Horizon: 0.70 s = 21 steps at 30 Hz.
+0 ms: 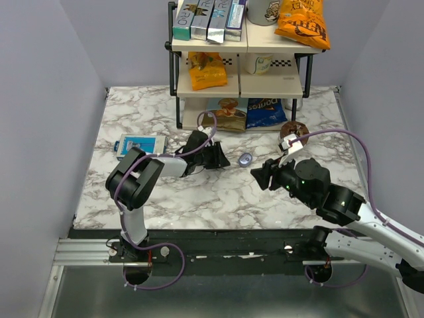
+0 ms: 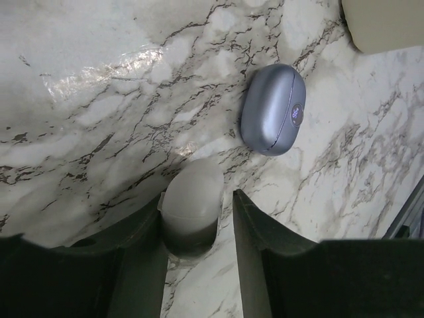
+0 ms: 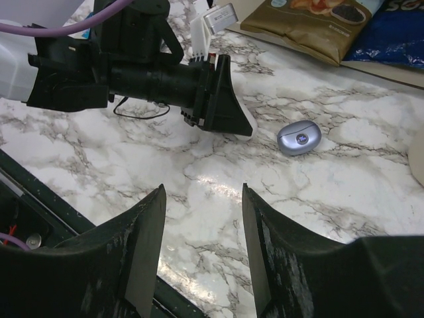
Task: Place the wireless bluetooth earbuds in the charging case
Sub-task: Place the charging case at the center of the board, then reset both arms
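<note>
The charging case (image 2: 273, 109) is a lavender-blue pebble lying shut on the marble, seen also from above (image 1: 246, 159) and in the right wrist view (image 3: 299, 138). No earbuds show in any view. My left gripper (image 2: 199, 196) hovers just short of the case, slightly open. A white oval object (image 2: 192, 202) rests against its left finger, with a gap to the right finger. My right gripper (image 3: 203, 187) stands open over bare marble, nothing between its fingers, on the near right side of the case (image 1: 260, 173).
A black-and-white shelf rack (image 1: 177, 73) with snack bags stands at the back. A blue Doritos bag (image 1: 266, 112) and a brown round item (image 1: 293, 129) lie behind the case. A blue-and-white box (image 1: 139, 144) sits at the left. A beige object (image 2: 384, 23) lies beyond the case.
</note>
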### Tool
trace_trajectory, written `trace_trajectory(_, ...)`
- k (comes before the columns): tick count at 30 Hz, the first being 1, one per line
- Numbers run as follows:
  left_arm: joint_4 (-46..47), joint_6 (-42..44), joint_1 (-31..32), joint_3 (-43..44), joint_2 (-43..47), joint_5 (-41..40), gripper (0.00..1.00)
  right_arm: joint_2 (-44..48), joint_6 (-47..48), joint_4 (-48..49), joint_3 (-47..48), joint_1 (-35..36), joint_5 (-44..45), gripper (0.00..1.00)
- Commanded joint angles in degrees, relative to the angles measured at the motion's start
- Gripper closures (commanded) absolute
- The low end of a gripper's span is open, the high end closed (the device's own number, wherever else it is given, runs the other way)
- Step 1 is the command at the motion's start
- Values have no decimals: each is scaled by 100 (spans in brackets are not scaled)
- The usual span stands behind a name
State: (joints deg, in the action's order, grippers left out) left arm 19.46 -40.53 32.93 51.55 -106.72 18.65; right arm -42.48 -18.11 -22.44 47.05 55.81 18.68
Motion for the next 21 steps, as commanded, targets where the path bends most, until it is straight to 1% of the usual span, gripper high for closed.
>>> trace_trajectory(1, -303, 63, -146, -215, 116, 7, 48, 3, 18, -94, -3, 26, 22, 42)
trace_trajectory(5, -574, 90, -278, -382, 379, -90, 46, 47, 18, -103, -46, 17, 66, 42)
trace_trajectory(9, -978, 203, -594, -680, 1010, -195, 45, 108, 18, -103, -99, 26, 92, 42)
trace_trajectory(11, -1399, 335, -822, -734, 1257, -283, 45, 126, 18, -94, -117, 26, 110, 41)
trace_trajectory(12, -1549, 379, -893, -760, 1537, -344, 45, 143, 18, -94, -126, 26, 127, 41)
trace_trajectory(14, -1935, 449, -1033, -778, 1863, -608, 42, 135, 18, -86, -143, 17, 136, 41)
trace_trajectory(16, -2428, 555, -1043, -673, 2364, -984, 41, 143, 27, -51, -169, 26, 154, 41)
trace_trajectory(17, -2795, 590, -1043, -620, 2531, -1352, 41, 143, 27, -42, -178, 18, 197, 41)
trace_trajectory(18, -2973, 582, -1043, -524, 2872, -1591, 41, 152, 35, -24, -196, 17, 233, 41)
trace_trajectory(19, -3131, 573, -1034, -480, 3041, -1802, 38, 152, 35, 11, -222, 17, 268, 41)
trace_trajectory(20, -3403, 521, -1034, -444, 3191, -2291, 36, 152, 35, 37, -240, 17, 355, 41)
trace_trajectory(21, -3536, 424, -1034, -392, 3436, -2514, 35, 152, 35, 90, -249, 17, 382, 41)
